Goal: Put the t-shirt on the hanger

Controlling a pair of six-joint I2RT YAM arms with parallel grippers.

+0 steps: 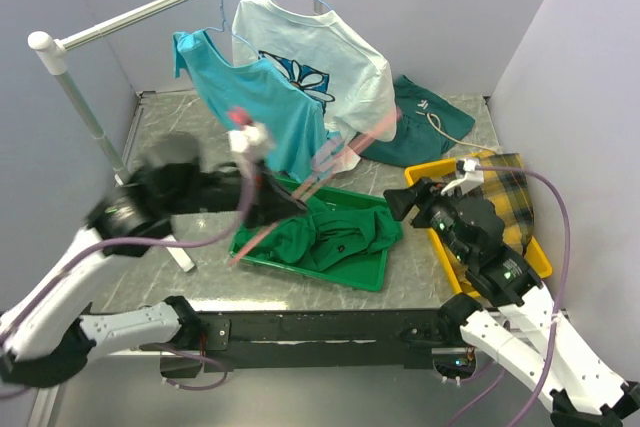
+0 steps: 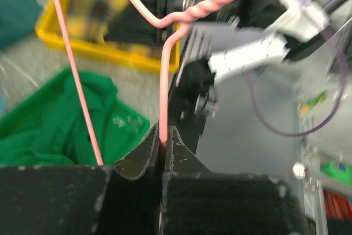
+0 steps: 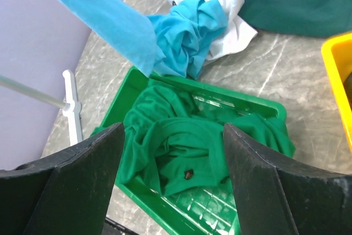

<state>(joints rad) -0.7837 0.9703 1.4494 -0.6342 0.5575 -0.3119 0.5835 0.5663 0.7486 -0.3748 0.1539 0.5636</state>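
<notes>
Pink wire of the hanger sits pinched between the closed fingers of the left gripper, above the green tray; the top view blurs both. The right gripper hangs spread wide over the t-shirt, which lies crumpled in that tray. The table is grey and marbled, the walls lilac. The white logo on the teal garment is too small to read.

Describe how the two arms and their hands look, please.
The left arm and right arm have white links, black joints and a purple cable each. Small green lights show on the right one. The left hand and right hand have broad matte-black fingers.
</notes>
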